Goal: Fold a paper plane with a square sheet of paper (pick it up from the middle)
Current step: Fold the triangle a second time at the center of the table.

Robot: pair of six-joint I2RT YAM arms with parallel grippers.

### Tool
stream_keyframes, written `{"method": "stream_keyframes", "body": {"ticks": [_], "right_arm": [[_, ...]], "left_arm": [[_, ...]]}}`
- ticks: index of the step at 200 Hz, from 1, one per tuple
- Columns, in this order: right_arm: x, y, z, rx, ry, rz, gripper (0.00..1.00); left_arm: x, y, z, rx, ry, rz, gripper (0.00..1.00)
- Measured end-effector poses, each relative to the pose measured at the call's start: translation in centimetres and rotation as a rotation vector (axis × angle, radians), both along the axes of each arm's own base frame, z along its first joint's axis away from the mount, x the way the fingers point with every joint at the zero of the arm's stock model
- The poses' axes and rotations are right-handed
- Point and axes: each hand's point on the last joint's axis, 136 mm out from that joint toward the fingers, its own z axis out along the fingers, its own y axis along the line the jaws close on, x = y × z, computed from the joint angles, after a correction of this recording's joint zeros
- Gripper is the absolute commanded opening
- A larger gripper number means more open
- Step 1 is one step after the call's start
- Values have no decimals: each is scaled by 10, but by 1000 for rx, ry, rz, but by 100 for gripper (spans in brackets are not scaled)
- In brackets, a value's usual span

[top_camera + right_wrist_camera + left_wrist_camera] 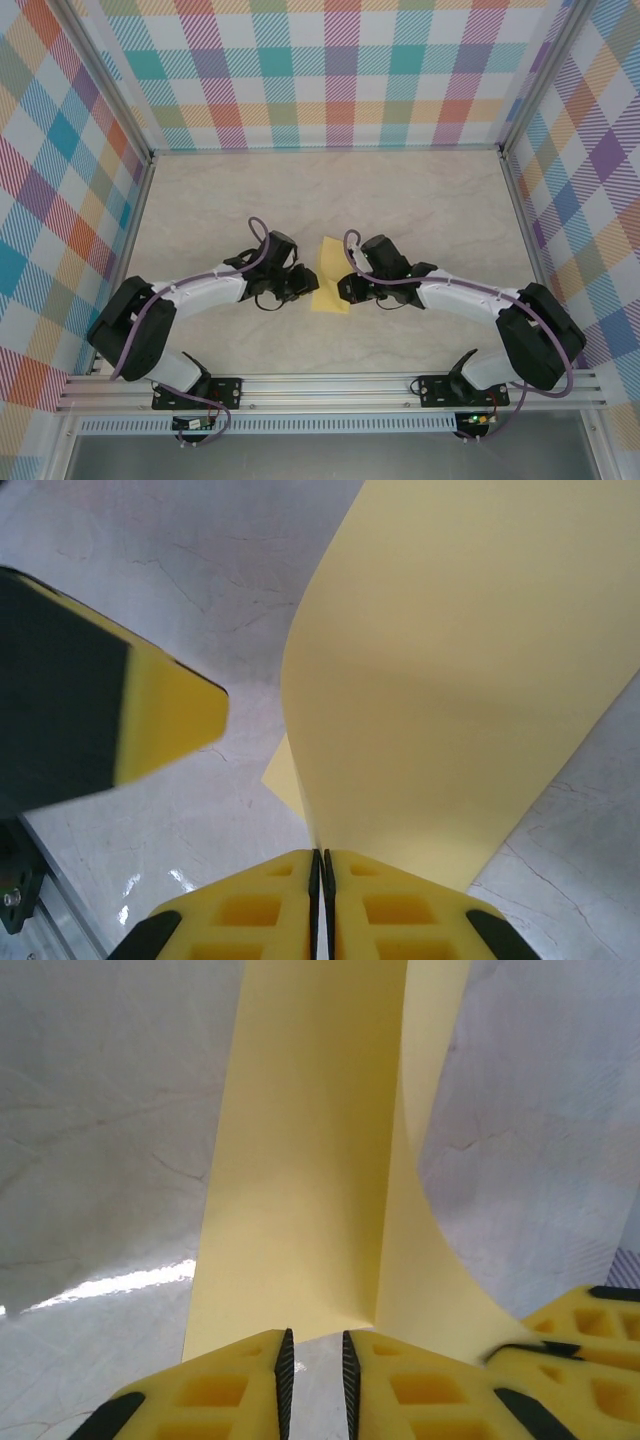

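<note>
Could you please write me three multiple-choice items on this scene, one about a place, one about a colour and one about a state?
1. Where is the sheet of paper?
A. between the left fingers and the right fingers
B. against the far wall
C. on the near rail

2. What colour is the sheet of paper?
A. white
B. blue
C. yellow

3. How do the right fingers stand?
A. spread wide above the sheet
B. closed on the sheet's edge
C. closed on nothing

Answers:
1 A, the top view shows it between the two arms' tips.
2 C, it is yellow in every view.
3 B, the right wrist view shows the fingers meeting, with the sheet rising from their seam.
</note>
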Motion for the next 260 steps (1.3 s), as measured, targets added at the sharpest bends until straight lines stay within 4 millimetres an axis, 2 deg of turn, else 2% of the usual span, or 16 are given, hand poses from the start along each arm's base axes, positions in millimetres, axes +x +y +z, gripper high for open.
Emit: {"method": "stream_keyframes", "body": {"ticks": [52,88,116,158,223,260], "right_arm": [[2,-2,0,4,5,-5,13],[3,-4,-1,-6,5,-17,13],[5,-8,-10,-33,21,-35,13],[7,-14,-21,-74,52,-54,13],[25,-7,-20,-90,51,-55,13],[27,-7,-27,-118,74,-52,14]], "left_arm": [[-15,-11,-31,66,66,-36,15],[-10,-18,-39,95,69,-34,12],[-8,-9,-45,153,65,-8,11],[-7,7,-46,232,42,11,11],[-4,13,-46,274,26,7,12],[-4,14,-45,289,22,3,13]]}}
